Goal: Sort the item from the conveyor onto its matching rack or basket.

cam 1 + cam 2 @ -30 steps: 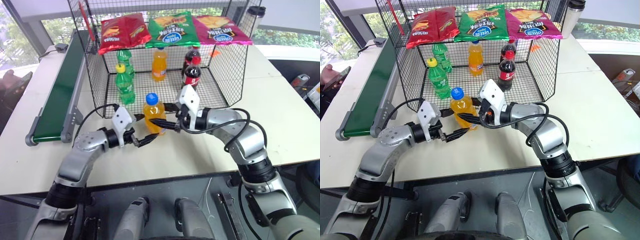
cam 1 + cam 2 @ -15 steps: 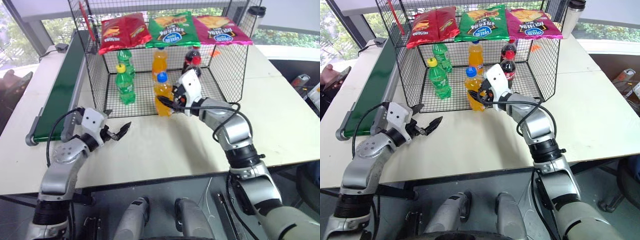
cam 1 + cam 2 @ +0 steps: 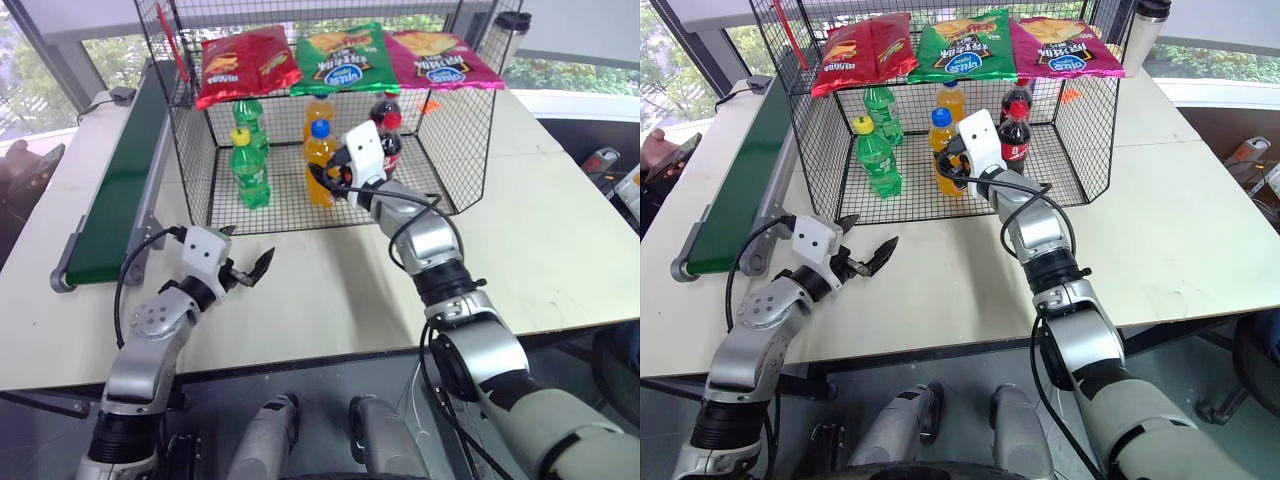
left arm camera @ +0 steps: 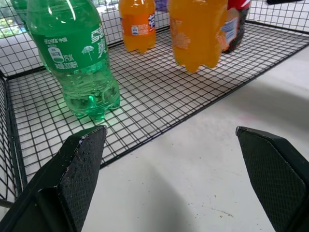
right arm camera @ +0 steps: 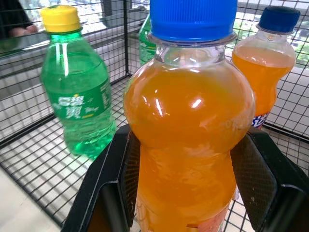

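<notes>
- Gripping the orange soda bottle [image 5: 189,140] by its body, the right gripper [image 5: 186,183] has one black finger [image 5: 112,179] pressed on either side, below the blue screw cap [image 5: 192,18].
- In the head views the right gripper [image 3: 335,180] reaches in through the open near side of the black wire-mesh basket [image 3: 466,140], holding the bottle [image 3: 320,165] upright over the grid floor; the left wrist view shows the bottle's base [image 4: 198,34] hanging clear of the mesh.
- Just beyond the held bottle stands a second orange soda bottle [image 5: 264,67] with a dark blue cap.
- To the left of it inside the basket stands a green soda bottle [image 3: 248,170] with a yellow cap, and another green bottle [image 3: 250,112] is farther back.
- To the right, close behind the right gripper's white housing, are two cola bottles [image 3: 388,135] with red caps.
- Across the top of the basket lie three crisp bags: red [image 3: 248,62], green [image 3: 345,55] and pink [image 3: 440,58].
- The left gripper [image 3: 250,272] hovers over the pale table [image 3: 330,300] near the basket's front left corner, its black fingers [image 4: 79,164] spread wide with nothing between them.
- Along the left edge of the table runs the dark green conveyor [image 3: 120,185] with grey side rails, its belt bare.
- At the far right, behind the basket, stands a tumbler [image 3: 510,35] with a dark lid.
</notes>
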`<state>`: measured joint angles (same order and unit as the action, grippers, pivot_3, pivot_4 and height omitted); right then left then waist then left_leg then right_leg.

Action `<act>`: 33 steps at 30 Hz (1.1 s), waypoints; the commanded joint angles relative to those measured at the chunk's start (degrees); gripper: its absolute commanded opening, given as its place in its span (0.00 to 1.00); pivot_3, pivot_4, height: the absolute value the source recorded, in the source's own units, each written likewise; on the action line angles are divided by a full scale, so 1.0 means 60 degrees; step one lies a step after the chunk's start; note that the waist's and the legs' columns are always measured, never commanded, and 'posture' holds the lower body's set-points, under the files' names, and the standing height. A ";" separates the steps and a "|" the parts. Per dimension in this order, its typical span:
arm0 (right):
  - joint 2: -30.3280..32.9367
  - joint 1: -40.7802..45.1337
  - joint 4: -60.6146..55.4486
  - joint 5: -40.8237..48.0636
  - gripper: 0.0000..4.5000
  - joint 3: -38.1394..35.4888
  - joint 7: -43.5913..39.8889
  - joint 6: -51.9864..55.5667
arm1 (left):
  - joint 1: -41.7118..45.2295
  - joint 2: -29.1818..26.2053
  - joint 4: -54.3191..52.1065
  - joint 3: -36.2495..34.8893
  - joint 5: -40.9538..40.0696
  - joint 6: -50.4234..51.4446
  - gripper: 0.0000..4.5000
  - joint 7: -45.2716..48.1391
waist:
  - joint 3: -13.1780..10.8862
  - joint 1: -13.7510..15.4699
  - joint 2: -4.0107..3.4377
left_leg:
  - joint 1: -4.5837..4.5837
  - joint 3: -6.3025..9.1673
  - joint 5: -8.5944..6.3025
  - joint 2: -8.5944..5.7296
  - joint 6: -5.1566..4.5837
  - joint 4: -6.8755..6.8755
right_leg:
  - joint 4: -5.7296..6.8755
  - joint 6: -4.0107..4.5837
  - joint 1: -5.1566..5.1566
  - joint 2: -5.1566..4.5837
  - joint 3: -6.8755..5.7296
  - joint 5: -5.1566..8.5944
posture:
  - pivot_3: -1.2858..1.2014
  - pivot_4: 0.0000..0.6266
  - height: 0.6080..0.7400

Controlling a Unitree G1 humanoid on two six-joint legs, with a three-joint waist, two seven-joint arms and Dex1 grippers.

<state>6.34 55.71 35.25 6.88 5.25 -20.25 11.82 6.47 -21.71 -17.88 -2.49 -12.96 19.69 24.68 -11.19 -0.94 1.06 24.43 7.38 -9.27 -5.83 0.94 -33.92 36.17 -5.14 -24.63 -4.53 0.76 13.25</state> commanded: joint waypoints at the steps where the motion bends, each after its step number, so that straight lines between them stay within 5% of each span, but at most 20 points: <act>1: -0.0216 0.0755 0.0337 -0.0069 0.47 -0.0319 0.0191 -0.0868 | 0.0031 0.0055 -0.0361 0.0059 0.0042 -0.0099 0.99 -0.0061 | 0.0000 -0.0011 -0.0001 | 0.0000 0.0000 0.0000 0.0000 0.0000 0.0000 | 0.0001 0.0000 -0.0001 0.0001 0.0001 0.0000 | 0.52 0.24 0.99; 10: -0.0323 0.1134 0.1898 -0.0252 0.47 -0.0555 0.0367 -0.1744 | 0.0042 0.0087 -0.0422 0.0129 0.0030 -0.0050 0.99 -0.0111 | 0.0000 -0.0018 -0.0002 | -0.0001 0.0000 0.0000 0.0000 0.0000 0.0001 | 0.0004 0.0000 -0.0002 0.0003 0.0001 0.0000 | 0.52 0.24 0.99; 15: -0.0292 0.1140 0.2254 -0.0380 1.00 -0.0616 0.0426 -0.2002 | 0.0136 0.0095 -0.0369 0.0188 0.0029 -0.0029 1.00 -0.0120 | 0.0000 -0.0025 -0.0004 | -0.0002 0.0000 0.0001 0.0000 0.0000 0.0001 | 0.0005 0.0000 -0.0002 0.0004 0.0002 0.0000 | 0.52 0.24 0.99; 33: 0.0643 0.0110 -0.0529 -0.0839 1.00 -0.0252 -0.0458 -0.0965 | 0.0331 0.0208 -0.0117 0.0298 0.0024 -0.0105 1.00 -0.0078 | 0.0002 -0.0003 -0.0005 | -0.0010 -0.0001 0.0001 0.0000 0.0001 0.0000 | 0.0010 0.0000 0.0003 0.0004 0.0005 0.0000 | 0.52 0.24 0.99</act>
<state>9.03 57.35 37.19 2.86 2.74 -21.65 5.50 7.67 -20.59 -17.79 -0.80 -12.98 19.75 24.21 -11.18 -0.96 1.03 24.37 7.37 -9.26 -5.83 0.95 -33.92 36.23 -5.14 -24.61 -4.50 0.79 13.25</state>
